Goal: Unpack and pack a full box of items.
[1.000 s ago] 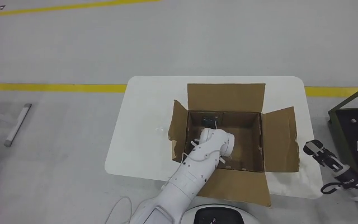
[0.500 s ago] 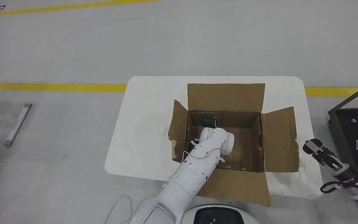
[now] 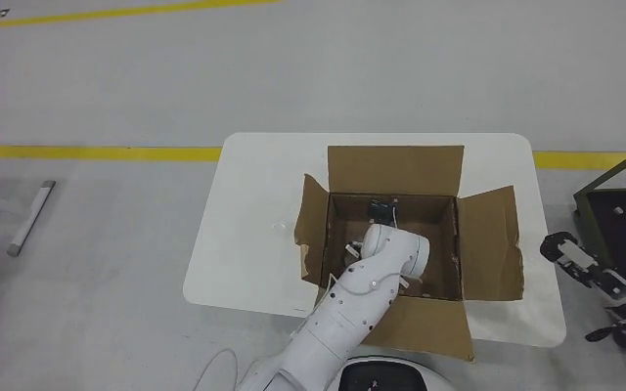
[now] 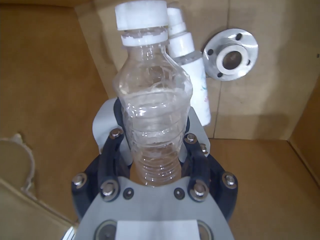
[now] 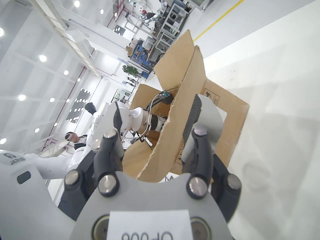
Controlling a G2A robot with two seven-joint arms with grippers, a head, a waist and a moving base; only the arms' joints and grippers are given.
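Note:
An open cardboard box stands on the white table. My left arm reaches down into it. In the left wrist view my left gripper is shut on a clear plastic bottle with a white cap, held above the box floor. Behind the bottle lie a white spray bottle and a round metal flange. My right gripper hangs open past the table's right edge; its fingers hold nothing, and the box lies beyond them.
A torn cardboard edge shows by the box wall. A dark green crate stands right of the table. A grey stick lies on the floor at the left. The table's left part is bare.
My left arm has shifted to the right inside the box. My right gripper has moved rightward, farther from the table's edge.

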